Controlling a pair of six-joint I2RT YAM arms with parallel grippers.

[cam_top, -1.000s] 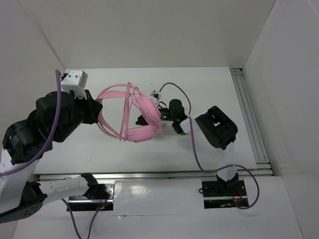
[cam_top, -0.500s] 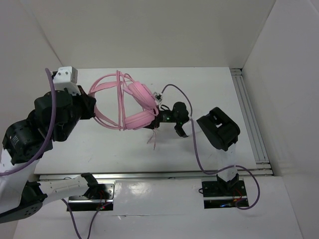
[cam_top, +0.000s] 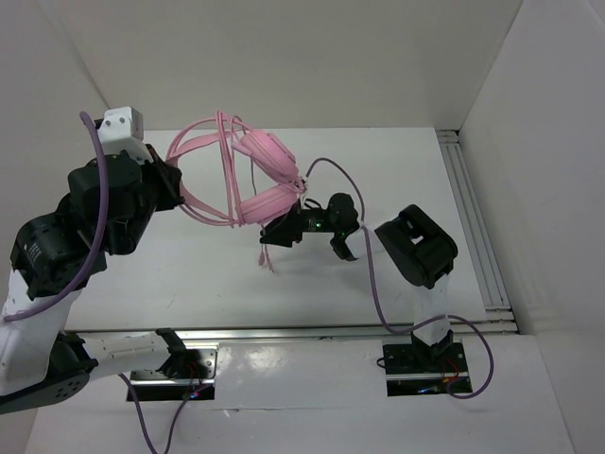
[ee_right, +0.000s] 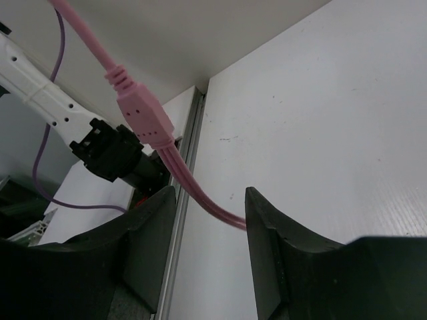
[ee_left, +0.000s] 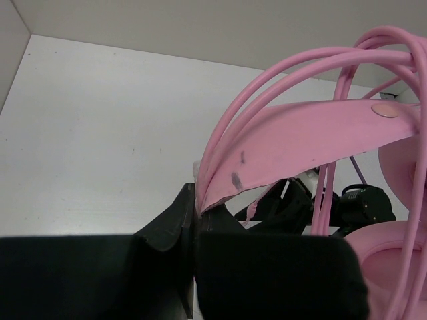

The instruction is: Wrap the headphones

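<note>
The pink headphones [cam_top: 253, 180] hang in the air over the left half of the table. My left gripper [cam_top: 173, 184] is shut on the thin double headband [ee_left: 300, 133], pinching its end between the jaws [ee_left: 195, 210]. The two ear cups [cam_top: 269, 156] hang to the right of it. My right gripper [cam_top: 281, 232] sits just below the lower ear cup. Its jaws are open [ee_right: 210, 200], and the thin pink cable [ee_right: 143, 113] runs loosely between the fingers [ee_right: 267, 227], touching one. The cable's end [cam_top: 267, 255] dangles below this gripper.
An aluminium rail [cam_top: 473, 218] runs along the table's right side and another along the near edge [cam_top: 284, 333]. White walls enclose the table at the back and both sides. A purple arm cable [cam_top: 369, 274] loops by the right arm.
My left gripper has lifted the headphones up and to the left. My right gripper has risen slightly under the ear cup, and the cable's end now hangs lower left of it.
</note>
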